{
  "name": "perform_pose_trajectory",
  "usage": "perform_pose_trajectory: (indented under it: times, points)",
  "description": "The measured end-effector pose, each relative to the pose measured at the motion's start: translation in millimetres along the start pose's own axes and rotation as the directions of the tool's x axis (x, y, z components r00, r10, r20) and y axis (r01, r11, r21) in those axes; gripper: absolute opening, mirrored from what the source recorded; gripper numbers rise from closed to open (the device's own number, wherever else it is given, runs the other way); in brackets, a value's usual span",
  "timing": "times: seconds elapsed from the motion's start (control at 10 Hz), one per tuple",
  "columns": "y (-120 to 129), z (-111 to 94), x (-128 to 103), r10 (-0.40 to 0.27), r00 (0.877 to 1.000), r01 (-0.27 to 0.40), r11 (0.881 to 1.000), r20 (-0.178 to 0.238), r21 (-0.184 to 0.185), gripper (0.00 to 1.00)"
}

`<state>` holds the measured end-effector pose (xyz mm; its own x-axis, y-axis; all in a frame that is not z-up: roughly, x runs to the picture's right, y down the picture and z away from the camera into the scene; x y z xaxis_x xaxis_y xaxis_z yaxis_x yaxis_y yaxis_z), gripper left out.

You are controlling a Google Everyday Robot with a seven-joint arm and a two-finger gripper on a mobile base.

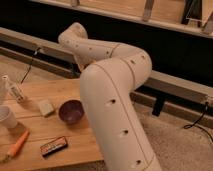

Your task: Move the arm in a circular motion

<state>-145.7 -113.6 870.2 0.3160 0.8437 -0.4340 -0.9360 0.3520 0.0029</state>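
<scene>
The arm (115, 105) fills the middle of the camera view. It is cream-white, with thick tubular segments and small dark screw holes. One fat segment rises from the bottom right. A bent joint (75, 36) sits high at the upper left. Under that joint the narrow end piece drops down, and my gripper (82, 64) hangs there above the far edge of the wooden table (75, 150), mostly hidden behind the thick segment.
On the table are a purple bowl (71, 111), a pale sponge (46, 106), a white cup (6, 118), a small bottle (14, 91), a carrot (18, 145) and a dark snack bar (54, 146). A low ledge and cables (197, 120) run behind.
</scene>
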Motion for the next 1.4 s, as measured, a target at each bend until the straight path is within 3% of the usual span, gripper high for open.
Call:
perform_pose_trajectory:
  times: [0.2,0.3,0.4,0.5,0.6,0.7,0.8,1.0,1.2,1.3,1.4]
  points:
    - [59.8,-9.9,-6.7,-0.136,0.991,0.137,0.989,0.015,-0.053,0.65]
    - [96.3,-22.9,-6.9,-0.225,0.974,0.227,0.969,0.035,-0.094,0.65]
    - [129.5,-41.3,-0.5,-0.317,0.946,0.323,0.936,0.059,-0.140,0.65]
    - [144.9,-51.6,5.3,-0.361,0.930,0.368,0.915,0.071,-0.166,0.65]
    - [165.9,-70.4,19.5,-0.433,0.897,0.443,0.873,0.090,-0.203,0.65]
    - [185.8,-93.2,43.6,-0.513,0.851,0.524,0.816,0.111,-0.246,0.65]
    - [194.4,-107.7,68.5,-0.565,0.817,0.573,0.770,0.117,-0.282,0.65]
    - [199.7,-125.0,138.5,-0.661,0.746,0.644,0.682,0.086,-0.347,0.65]
    - [200.7,-125.5,186.5,-0.708,0.705,0.667,0.638,0.048,-0.384,0.65]
    - [200.0,-122.1,221.7,-0.732,0.682,0.669,0.617,0.012,-0.414,0.65]
    - [198.9,-119.4,240.4,-0.738,0.675,0.662,0.611,-0.009,-0.434,0.65]
